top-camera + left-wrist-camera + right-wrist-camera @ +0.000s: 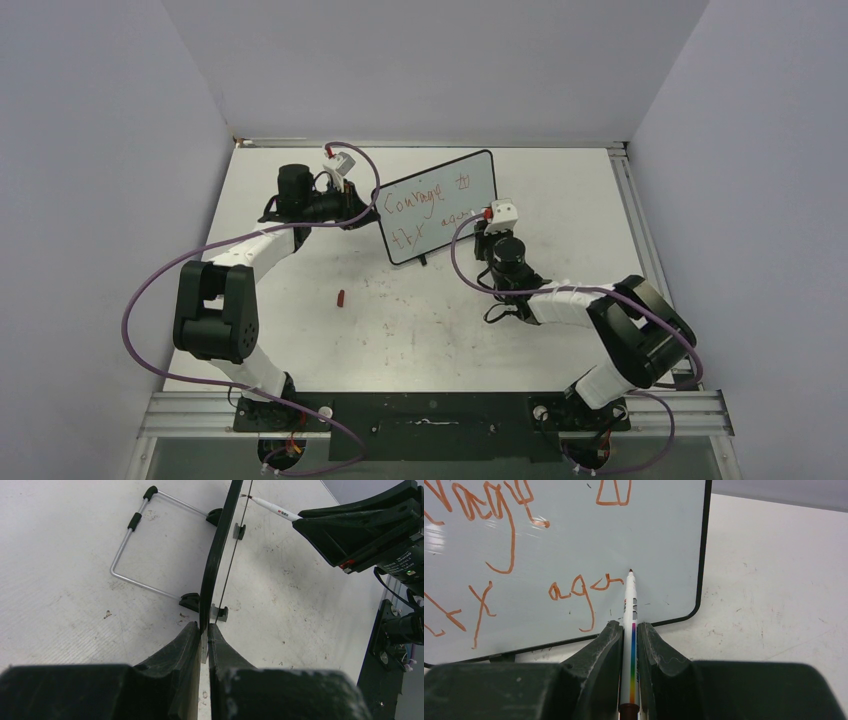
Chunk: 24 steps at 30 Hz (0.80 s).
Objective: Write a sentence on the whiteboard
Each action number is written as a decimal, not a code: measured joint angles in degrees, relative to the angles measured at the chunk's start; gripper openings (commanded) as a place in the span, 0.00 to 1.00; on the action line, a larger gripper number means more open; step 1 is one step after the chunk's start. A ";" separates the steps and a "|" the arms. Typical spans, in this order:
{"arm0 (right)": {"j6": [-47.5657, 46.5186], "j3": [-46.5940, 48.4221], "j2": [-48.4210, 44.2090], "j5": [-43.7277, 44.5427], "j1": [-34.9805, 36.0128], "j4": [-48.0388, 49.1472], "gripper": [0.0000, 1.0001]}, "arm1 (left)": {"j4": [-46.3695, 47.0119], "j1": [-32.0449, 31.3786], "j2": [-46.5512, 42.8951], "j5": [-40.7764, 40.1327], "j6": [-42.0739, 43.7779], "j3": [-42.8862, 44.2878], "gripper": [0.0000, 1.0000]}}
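Two pairs of dark fingers fill the foreground of the wrist views. The left gripper [205, 630] has its fingers pressed onto the thin edge of the whiteboard [217, 555], which is seen edge-on. The right gripper [630, 626] pinches one white marker [630, 605] with a rainbow stripe, tip pointing forward.

**Counts.**
- There are two arms, each trailing one purple cable [150, 290].
- One board stands tilted at mid-table [400, 330], well towards the far edge.
- The sentence [415, 200] is in red, in two lines. The upper line reads roughly "Courage to". The lower line reads roughly "try" followed by an unfinished word [555, 591].
- One small red object [341, 297] lies on the table, apart from the board and nearer the left arm.
- Behind the board is one wire stand [131, 522] carrying two black sleeves.
- Two black and two grey clips are visible at the board's lower edge.

**Position.** The marker tip sits at the board face just right of the last red stroke. Whether it touches the surface cannot be told.

**Hidden or cut off.**
- From above, the right wrist covers the marker, and the left gripper [368, 208] covers part of the board's left edge.
- The right wrist view crops the board at top and left, so the words show only in part. The marker's rear end runs off the lower border.
- The left wrist view shows none of the writing.
- The lower line's last word is too small to read clearly from above.
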 measured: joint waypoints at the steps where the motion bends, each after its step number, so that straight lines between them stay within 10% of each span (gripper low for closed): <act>1: 0.00 0.17 0.26 -0.04 -0.11 0.00 0.05 | 0.00 0.00 0.00 0.00 0.00 0.00 0.00; 24: 1.66 -0.28 2.01 0.04 -0.24 -0.11 0.05 | 0.02 0.00 0.00 0.15 0.00 0.00 0.00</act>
